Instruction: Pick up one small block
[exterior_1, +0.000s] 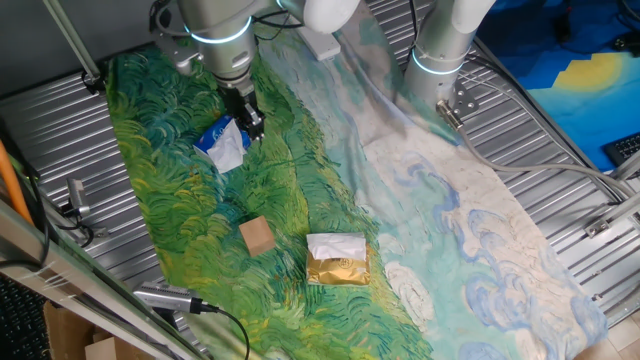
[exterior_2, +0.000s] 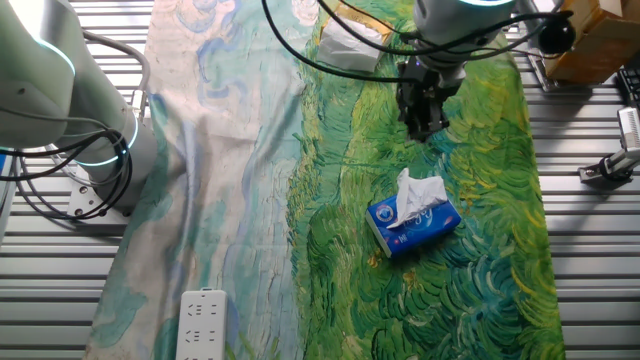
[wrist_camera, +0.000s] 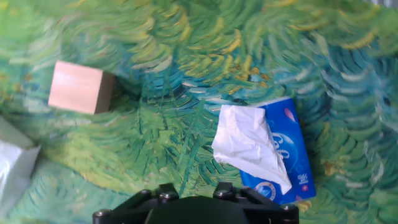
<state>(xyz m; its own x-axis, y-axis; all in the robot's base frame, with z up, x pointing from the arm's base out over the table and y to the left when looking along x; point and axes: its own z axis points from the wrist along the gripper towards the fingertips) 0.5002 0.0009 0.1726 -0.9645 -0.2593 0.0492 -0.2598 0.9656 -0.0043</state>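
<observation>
The small block (exterior_1: 257, 236) is a plain tan wooden cube lying on the green painted cloth. It also shows at the upper left of the hand view (wrist_camera: 81, 87). It does not show in the other fixed view. My gripper (exterior_1: 250, 122) hangs above the cloth, well away from the block and close beside a blue tissue pack (exterior_1: 222, 143). The gripper also shows in the other fixed view (exterior_2: 422, 110). It holds nothing. The hand view shows only its dark body at the bottom edge, so the jaw gap is unclear.
The blue tissue pack with a white tissue sticking out (wrist_camera: 273, 149) (exterior_2: 413, 215) lies beside the gripper. A gold-and-white foil packet (exterior_1: 337, 260) lies near the block. A second arm's base (exterior_1: 440, 60) stands at the cloth's far edge. A white power strip (exterior_2: 203, 322) lies on the cloth.
</observation>
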